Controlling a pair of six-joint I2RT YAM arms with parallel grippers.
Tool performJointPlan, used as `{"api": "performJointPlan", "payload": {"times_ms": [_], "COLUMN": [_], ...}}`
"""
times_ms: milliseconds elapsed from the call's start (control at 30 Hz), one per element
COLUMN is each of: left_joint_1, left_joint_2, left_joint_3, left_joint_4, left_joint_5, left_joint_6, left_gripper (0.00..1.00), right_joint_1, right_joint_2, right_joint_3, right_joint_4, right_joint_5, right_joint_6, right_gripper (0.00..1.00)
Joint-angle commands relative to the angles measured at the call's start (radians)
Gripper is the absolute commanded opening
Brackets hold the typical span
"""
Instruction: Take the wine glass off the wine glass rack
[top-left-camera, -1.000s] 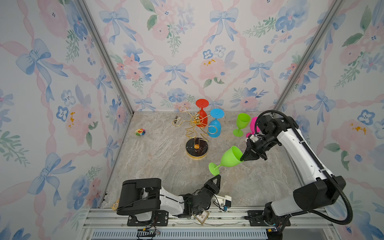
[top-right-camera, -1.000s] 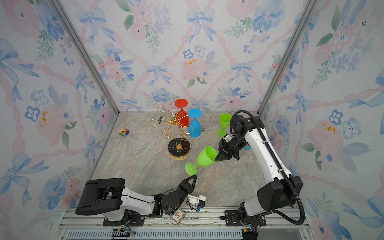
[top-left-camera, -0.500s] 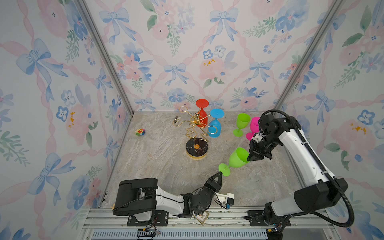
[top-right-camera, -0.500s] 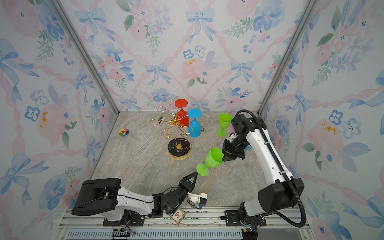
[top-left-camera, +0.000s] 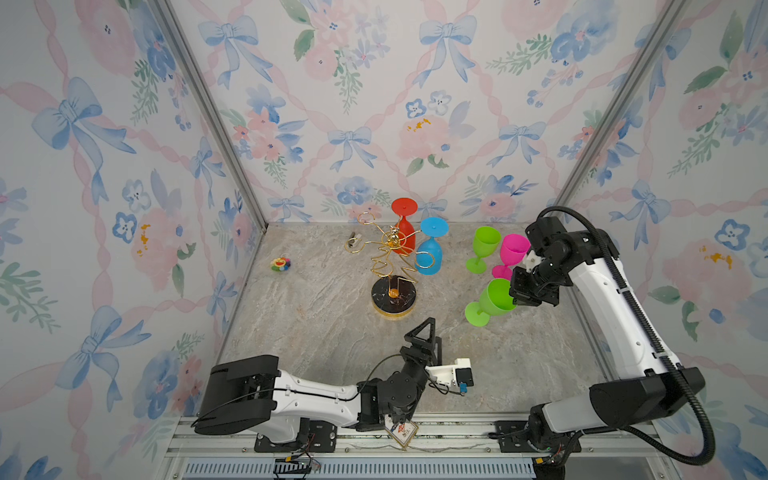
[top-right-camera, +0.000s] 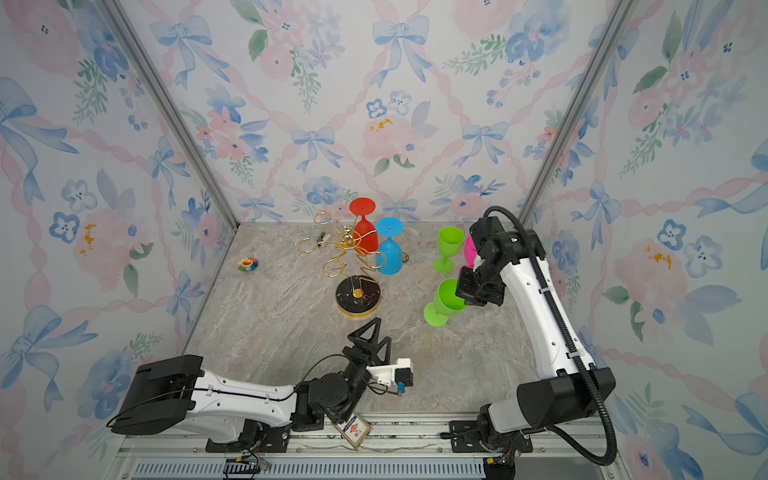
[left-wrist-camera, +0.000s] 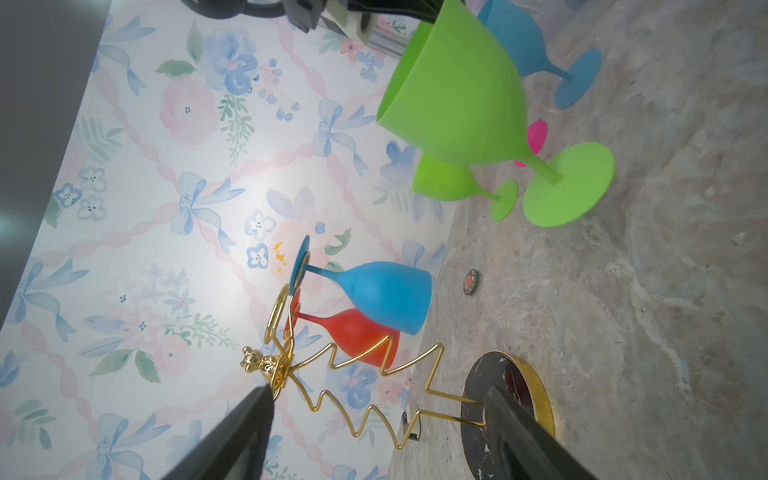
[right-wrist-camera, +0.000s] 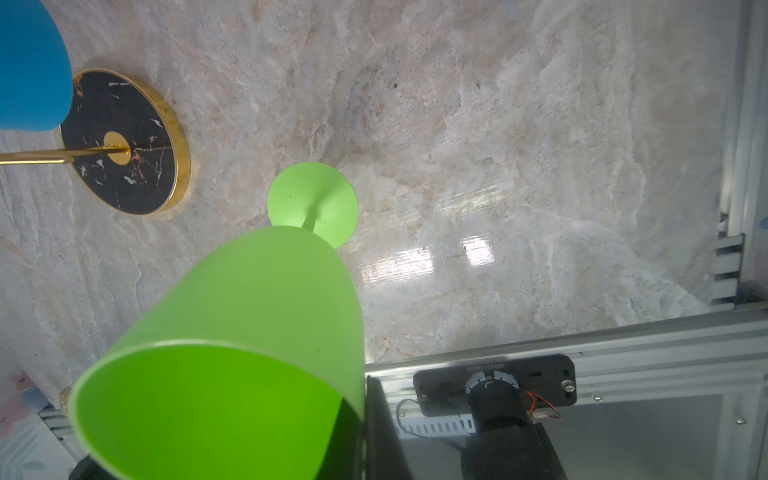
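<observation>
The gold wire wine glass rack (top-left-camera: 393, 298) (top-right-camera: 358, 297) stands mid-table on its round black base. A red wine glass (top-left-camera: 404, 232) and a blue one (top-left-camera: 430, 253) hang upside down from its far arms. My right gripper (top-left-camera: 516, 294) (right-wrist-camera: 363, 424) is shut on the rim of a green wine glass (top-left-camera: 494, 300) (top-right-camera: 446, 301) (right-wrist-camera: 249, 311). That glass is tilted to the right of the rack, its foot low over the table. My left gripper (top-left-camera: 430, 330) (left-wrist-camera: 378, 390) is open and empty in front of the rack's base (left-wrist-camera: 515, 374).
A second green glass (top-left-camera: 482, 245) and a pink glass (top-left-camera: 511, 253) stand upright at the back right, just behind the held one. A small colourful toy (top-left-camera: 280, 264) lies at the back left. A small dark disc (left-wrist-camera: 470, 282) lies beyond the rack.
My right gripper carried the green glass to the right and toward the back, away from the left gripper. The left jaws have opened wide.
</observation>
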Motion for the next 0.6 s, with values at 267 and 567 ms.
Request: {"api": "performJointPlan", "payload": {"times_ms": [267, 567], "left_joint_1": [-0.004, -0.002], "left_joint_2": [-0.14, -0.276], "left_joint_3": [0.292, 0.331], "left_joint_4": [-0.675, -0.798], "left_joint_5": [-0.029, 0.058], "left_joint_6": [-0.702, -0.888], "left_gripper": [0.94, 0.98], "right_joint_1": [-0.009, -0.004], "right_joint_2": [0.173, 0.355], "right_joint_3": [0.156, 0.306], "right_joint_4": [-0.006, 0.004], "right_joint_5": [0.105, 0.092], "right_joint_6": [0.322, 0.348], "right_gripper": [0.0, 0.0]}}
